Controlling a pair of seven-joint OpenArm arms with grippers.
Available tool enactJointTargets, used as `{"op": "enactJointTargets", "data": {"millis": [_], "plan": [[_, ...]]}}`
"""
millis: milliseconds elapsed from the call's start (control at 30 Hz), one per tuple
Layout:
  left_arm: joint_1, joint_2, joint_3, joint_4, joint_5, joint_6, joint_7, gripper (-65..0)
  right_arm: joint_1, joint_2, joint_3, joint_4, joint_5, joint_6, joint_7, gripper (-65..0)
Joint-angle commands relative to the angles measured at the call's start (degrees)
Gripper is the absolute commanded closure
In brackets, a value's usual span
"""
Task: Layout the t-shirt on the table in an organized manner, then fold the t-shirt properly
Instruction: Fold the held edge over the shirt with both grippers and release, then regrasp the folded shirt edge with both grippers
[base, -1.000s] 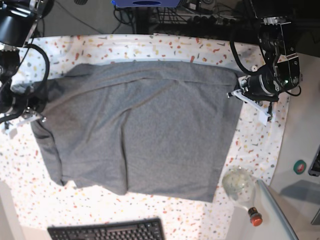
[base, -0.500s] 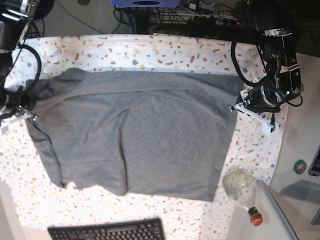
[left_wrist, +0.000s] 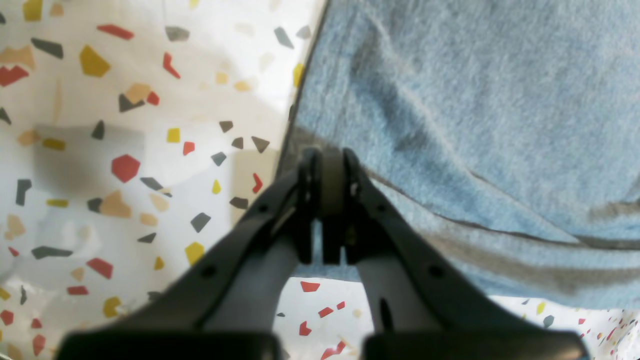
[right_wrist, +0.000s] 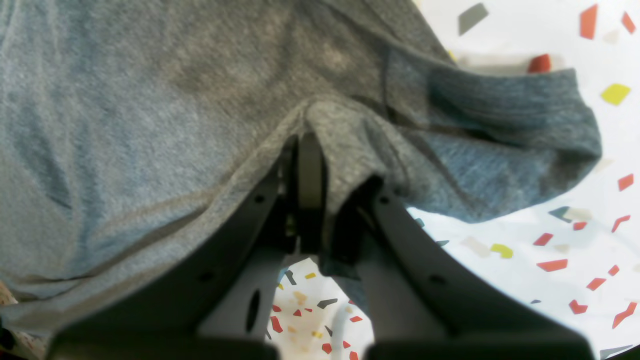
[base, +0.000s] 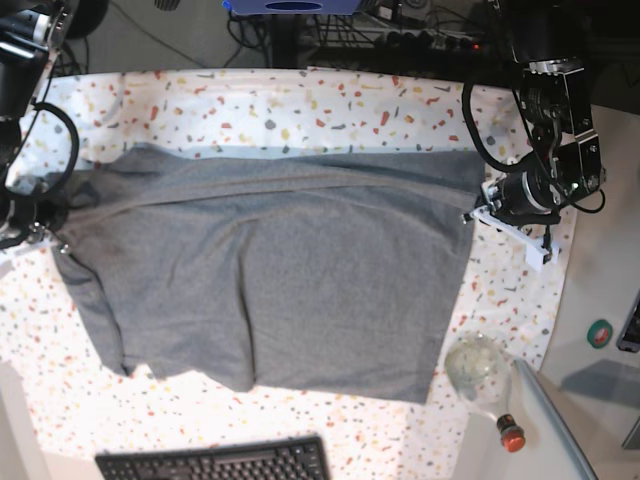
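Both the left gripper and right gripper stay clamped on the t-shirt, whose top edge has been drawn wider and straighter across the table, advancing the layout.

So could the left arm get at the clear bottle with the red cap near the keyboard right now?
Probably not yet: the left gripper is shut on the t-shirt edge, so it would have to let go first. Otherwise the speckled table between it and the bottle looks free.

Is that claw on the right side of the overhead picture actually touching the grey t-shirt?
Touching. In the left wrist view, the left gripper has its jaws shut on the edge of the t-shirt.
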Motion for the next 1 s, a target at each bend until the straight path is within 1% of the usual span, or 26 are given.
{"op": "enactJointTargets", "data": {"millis": [0, 100, 367, 400, 500, 533, 567, 600, 667, 700, 767, 800, 833, 900, 933, 967], "plan": [[-0.83, -0.78, -0.4, 0.82, -0.32, 0.06, -0.8, 0.0, 1.3, 1.07, 0.16, 0.88, 0.53, 0.02, 0.79, 0.0], [-0.92, -0.6, -2.25, 0.82, -0.32, 0.06, -0.8, 0.0, 1.3, 1.07, 0.16, 0.88, 0.53, 0.02, 0.87, 0.0], [-0.92, -0.6, -1.9, 1.0, -0.32, 0.06, -0.54, 0.0, 1.91, 0.98, 0.24, 0.88, 0.53, 0.02, 0.7, 0.0], [-0.92, -0.6, -1.9, 1.09, -0.32, 0.06, -0.54, 0.0, 2.0, 0.89, 0.24, 0.97, 0.53, 0.02, 0.7, -1.2], [-0.92, -0.6, -2.43, 1.26, -0.58, 0.06, -0.63, 0.0, 2.0, 0.63, 1.74, 1.49, 0.88, 0.02, 0.79, -20.7], [-0.92, -0.6, -2.6, 1.26, -0.67, 0.06, -0.71, -2.5, 2.0, 0.54, 3.23, 1.76, 0.97, 0.02, 0.79, -26.0], [-1.0, -0.6, -2.6, 1.26, -0.67, 0.06, -0.71, -9.7, 1.91, 0.1, 4.9, 2.46, 0.97, 0.2, 0.87, -30.2], [-1.0, -0.69, -2.69, 1.26, -0.67, 0.06, -0.71, -17.3, 1.74, -0.87, 6.4, 3.78, 0.97, 0.46, 1.05, -32.4], [-1.0, -0.86, -2.78, 2.05, -0.75, 0.06, -0.71, -33.6, -0.81, -2.98, 10.44, 8.97, 0.97, 0.46, 2.98, -32.7], [-0.65, -0.95, -3.22, 3.11, -0.75, 0.06, -0.71, -40.6, -2.48, -4.03, 11.59, 12.48, 0.97, 0.46, 3.86, -32.9], [0.4, -0.86, -7.17, 5.57, -0.84, -0.12, -0.45, -53.3, -6.17, -6.32, 12.38, 20.22, 0.79, 0.11, 4.65, -32.9], [1.19, -0.51, -9.28, 6.89, -0.84, -0.21, -0.54, -56.9, -8.2, -7.28, 12.46, 23.47, 0.79, 0.11, 4.21, -32.9], [1.9, -0.07, -11.31, 8.03, -0.84, -0.3, -0.63, -58.9, -10.04, -8.6, 12.46, 26.2, 0.79, 0.02, 3.42, -32.9], [3.04, 0.02, -15.17, 9.97, -0.84, -0.47, -0.63, -59.1, -13.38, -12.47, 12.64, 29.63, 0.7, -0.6, 2.72, -32.9], [3.92, 0.02, -16.93, 10.67, -0.84, -1.44, -0.71, -59.1, -14.97, -14.49, 12.64, 30.33, 0.61, -1.21, 2.98, -32.9], [4.71, 0.02, -18.69, 11.28, -0.84, -3.64, -0.71, -58.9, -16.46, -16.16, 12.64, 30.42, 0.61, -1.39, 3.51, -33.0]]}}
